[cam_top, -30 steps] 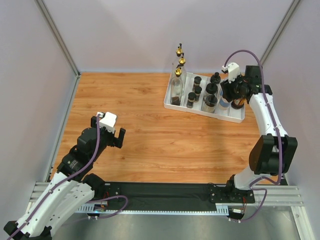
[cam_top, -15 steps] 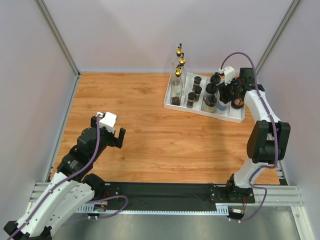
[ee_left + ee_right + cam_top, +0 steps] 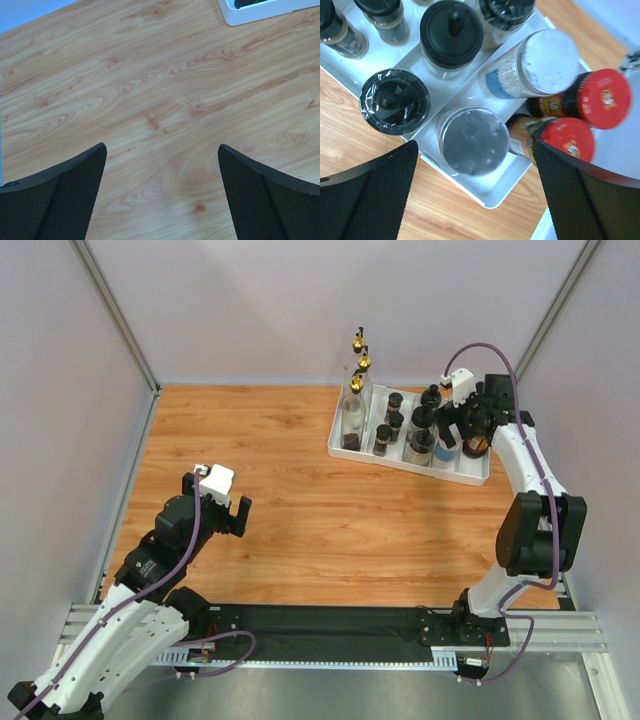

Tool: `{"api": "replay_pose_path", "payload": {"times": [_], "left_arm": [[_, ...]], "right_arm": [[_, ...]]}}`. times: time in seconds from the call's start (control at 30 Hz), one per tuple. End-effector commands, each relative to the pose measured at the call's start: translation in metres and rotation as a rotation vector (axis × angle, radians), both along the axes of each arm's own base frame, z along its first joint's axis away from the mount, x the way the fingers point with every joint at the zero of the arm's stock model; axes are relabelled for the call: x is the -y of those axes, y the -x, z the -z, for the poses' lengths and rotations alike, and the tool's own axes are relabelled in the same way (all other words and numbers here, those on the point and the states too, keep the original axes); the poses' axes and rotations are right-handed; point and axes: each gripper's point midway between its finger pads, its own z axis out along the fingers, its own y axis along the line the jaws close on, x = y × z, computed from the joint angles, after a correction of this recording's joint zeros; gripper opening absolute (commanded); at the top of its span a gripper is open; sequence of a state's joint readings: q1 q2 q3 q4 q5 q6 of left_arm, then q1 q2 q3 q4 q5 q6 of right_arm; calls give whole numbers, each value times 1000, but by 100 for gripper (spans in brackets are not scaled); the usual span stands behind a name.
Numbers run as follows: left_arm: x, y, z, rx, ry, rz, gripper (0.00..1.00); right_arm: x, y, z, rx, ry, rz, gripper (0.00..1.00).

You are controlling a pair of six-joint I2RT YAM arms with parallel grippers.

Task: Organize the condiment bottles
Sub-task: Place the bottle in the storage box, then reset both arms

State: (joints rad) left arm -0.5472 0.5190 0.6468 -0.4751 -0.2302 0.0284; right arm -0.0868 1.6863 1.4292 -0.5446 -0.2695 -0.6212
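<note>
Glass likely, so slick and fragile. Condiment bottles (image 3: 420, 440) crowd white divided tray (image 3: 485, 197), table (image 3: 250, 460) far right. Your right gripper (image 3: 475, 148) spread wide, empty, above silver-lidded jar (image 3: 467, 132), red-lidded jars (image 3: 567, 141) alongside. Grip body below lid, squeeze gently. Left gripper (image 3: 161, 147) spread, empty, over table.

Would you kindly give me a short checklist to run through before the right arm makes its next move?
1. Right gripper open and empty: ok.
2. Silver-lidded jar beneath it standing inside the white tray: ok.
3. Two red-lidded jars upright: cannot tell; they look tilted in the wrist view.
4. Left gripper open over bare table, apart from the tray: ok.
5. Tall gold-spouted bottles upright at the tray's left end: ok.
</note>
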Motion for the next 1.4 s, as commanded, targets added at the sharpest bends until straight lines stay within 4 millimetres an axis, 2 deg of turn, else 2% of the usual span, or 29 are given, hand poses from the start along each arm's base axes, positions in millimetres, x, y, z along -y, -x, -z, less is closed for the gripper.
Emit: {"api": "replay_pose_path", "payload": {"times": [0.0,0.03,0.07,0.1,0.17,0.2,0.27,0.3,0.4,0.43,0.5,0.53,0.57,0.6,0.77,0.87,1.03,1.37], "left_arm": [[0,-2,-5,18,15,-8,100],[0,-2,-5,19,18,-11,100],[-1,-2,-5,19,18,-11,100],[-1,-2,-5,17,18,-13,100],[0,-2,-5,18,20,-12,100],[0,-2,-4,15,19,-12,100],[0,-2,-4,16,23,-11,100],[1,-2,-5,16,25,-10,100],[1,-3,-5,16,30,-13,100],[1,-4,-6,17,31,-17,100],[0,-5,-7,16,29,-24,100],[-1,-6,-6,13,23,-33,100],[-2,-6,-6,8,20,-39,100],[-3,-7,-10,13,21,-44,100],[-6,-11,-17,2,3,-69,100],[-5,-14,-25,-6,25,-84,100],[-10,-24,-36,15,16,-118,100],[-17,-44,-11,-42,32,-144,100]], "right_arm": [[5,3,-63,169,21,28,100],[5,6,-69,181,12,41,100],[5,13,-88,231,6,52,100],[6,19,-86,232,-7,64,100],[6,26,-103,289,-63,131,100],[6,37,-111,314,-87,162,100],[10,47,-116,330,-136,249,100],[10,60,-120,345,-150,270,100],[11,79,-122,362,-206,336,100],[6,91,-120,365,-226,329,100],[1,103,-117,366,-270,338,100],[0,113,-126,398,-284,341,100],[-1,119,-118,388,-295,350,100],[-2,124,-119,396,-329,371,100],[8,148,-123,494,-400,494,100],[11,153,-118,493,-433,548,100],[30,154,-96,483,-390,658,100],[45,154,-78,463,-336,740,100]]}}
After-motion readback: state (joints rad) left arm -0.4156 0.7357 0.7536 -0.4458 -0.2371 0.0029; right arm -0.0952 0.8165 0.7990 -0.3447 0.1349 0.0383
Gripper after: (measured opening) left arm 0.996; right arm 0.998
